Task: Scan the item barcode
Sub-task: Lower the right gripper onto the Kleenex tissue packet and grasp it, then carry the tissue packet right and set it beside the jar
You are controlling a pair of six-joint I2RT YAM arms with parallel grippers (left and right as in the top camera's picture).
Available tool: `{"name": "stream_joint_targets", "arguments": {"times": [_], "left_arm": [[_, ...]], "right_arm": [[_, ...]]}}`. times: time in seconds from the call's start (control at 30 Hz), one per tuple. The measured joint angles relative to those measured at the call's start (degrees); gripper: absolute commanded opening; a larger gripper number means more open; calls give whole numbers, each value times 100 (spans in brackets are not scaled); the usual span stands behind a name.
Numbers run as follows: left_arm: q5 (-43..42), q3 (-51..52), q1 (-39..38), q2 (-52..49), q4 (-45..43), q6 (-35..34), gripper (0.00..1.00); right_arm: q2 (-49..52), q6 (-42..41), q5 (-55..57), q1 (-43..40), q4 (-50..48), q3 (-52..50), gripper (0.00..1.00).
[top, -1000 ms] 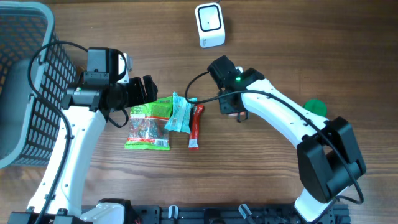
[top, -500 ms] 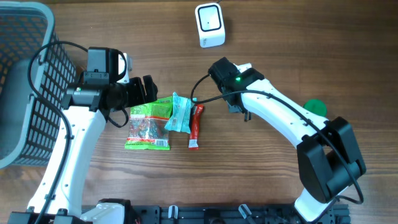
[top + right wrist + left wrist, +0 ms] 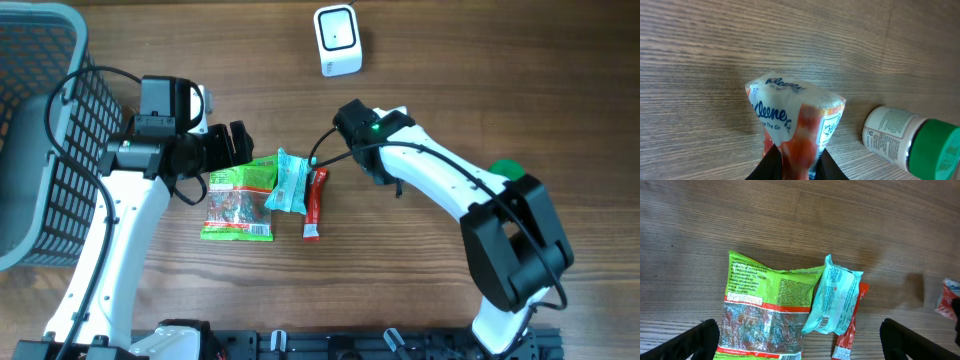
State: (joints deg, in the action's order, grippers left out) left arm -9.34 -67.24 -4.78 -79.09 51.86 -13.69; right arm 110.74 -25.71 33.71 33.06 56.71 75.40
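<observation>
Right arm [image 3: 430,170] has swung since a second ago: its elbow comes inward and the wrist shifts a little sideways over the wooden counter [image 3: 700,60]. Its jaws are clamped on the white-and-red Kleenex tissue pack [image 3: 795,120], which sticks straight out from between them, long axis in line with the fingers. Just off to one side of those jaws lies a white bottle with a green cap [image 3: 905,140], not touching the pack.

Now the key bit: the white box-shaped barcode scanner [image 3: 337,40] sits well apart from those jaws, toward the far edge. I reckon the pack must travel that way, barcode face turned to the scanner. Which face carries it, I cannot tell.

Left jaws hang wide open over the green snack bag [image 3: 765,310], holding nothing.
</observation>
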Motion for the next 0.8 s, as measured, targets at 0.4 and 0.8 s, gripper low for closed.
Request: {"name": "stream_joint_targets", "arguments": {"times": [0.4, 0.8], "left_arm": [[0, 0, 0, 0, 0, 0, 100], [0, 0, 0, 0, 0, 0, 100]], "right_arm": [[114, -81, -162, 0, -125, 0, 47], [111, 262, -1071, -354, -188, 20, 48]]}}
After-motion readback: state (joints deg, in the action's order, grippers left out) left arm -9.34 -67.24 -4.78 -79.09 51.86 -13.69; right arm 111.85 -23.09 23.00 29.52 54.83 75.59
